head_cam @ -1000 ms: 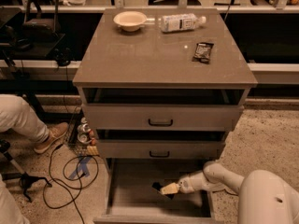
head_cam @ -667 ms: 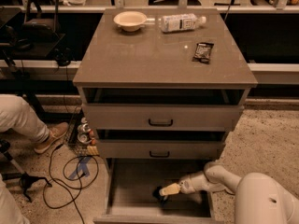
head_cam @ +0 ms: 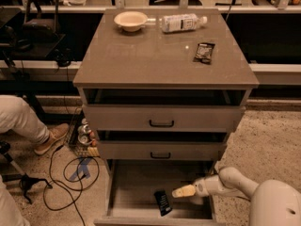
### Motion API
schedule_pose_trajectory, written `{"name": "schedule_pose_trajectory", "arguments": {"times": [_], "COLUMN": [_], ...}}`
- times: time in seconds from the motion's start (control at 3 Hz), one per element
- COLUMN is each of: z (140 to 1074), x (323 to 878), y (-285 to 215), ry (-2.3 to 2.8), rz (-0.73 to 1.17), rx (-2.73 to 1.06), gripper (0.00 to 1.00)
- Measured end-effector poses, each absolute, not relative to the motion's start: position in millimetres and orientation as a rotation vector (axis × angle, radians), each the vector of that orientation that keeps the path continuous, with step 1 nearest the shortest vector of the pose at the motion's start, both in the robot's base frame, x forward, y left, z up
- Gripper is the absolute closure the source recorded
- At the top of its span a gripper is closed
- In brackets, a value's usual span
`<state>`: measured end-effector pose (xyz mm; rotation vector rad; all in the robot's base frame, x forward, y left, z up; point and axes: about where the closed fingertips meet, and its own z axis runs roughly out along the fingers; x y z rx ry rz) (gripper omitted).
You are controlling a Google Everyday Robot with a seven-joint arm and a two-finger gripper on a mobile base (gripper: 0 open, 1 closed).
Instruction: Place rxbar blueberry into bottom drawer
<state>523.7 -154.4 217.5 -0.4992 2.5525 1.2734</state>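
Note:
The rxbar blueberry (head_cam: 162, 203), a small dark flat bar, lies on the floor of the open bottom drawer (head_cam: 131, 182), near its front edge. My gripper (head_cam: 182, 191), with a pale yellowish tip, reaches into the drawer from the right. It hovers just right of the bar's upper end, low over the drawer floor. It no longer touches the bar. The white arm (head_cam: 235, 182) runs off to the lower right.
The two upper drawers (head_cam: 161, 119) with black handles are slightly open above. On the cabinet top (head_cam: 141, 55) are a bowl (head_cam: 130, 20), a lying bottle (head_cam: 181, 22) and a black-brown snack packet (head_cam: 204, 52). A person's leg (head_cam: 23, 121) and cables (head_cam: 70, 173) are at the left.
My gripper has shifted a little to the right inside the bottom drawer. The dark bar, earlier at the gripper's tip, now lies on the drawer floor to its left.

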Motion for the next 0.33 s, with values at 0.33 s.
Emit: {"name": "schedule_pose_trajectory", "arguments": {"times": [0.33], "z": [226.6], "x": [522.8], "y": [-198.6], "ry": [2.531], "rz": [1.25], "rx": [-0.385], "gripper": [0.0]}}
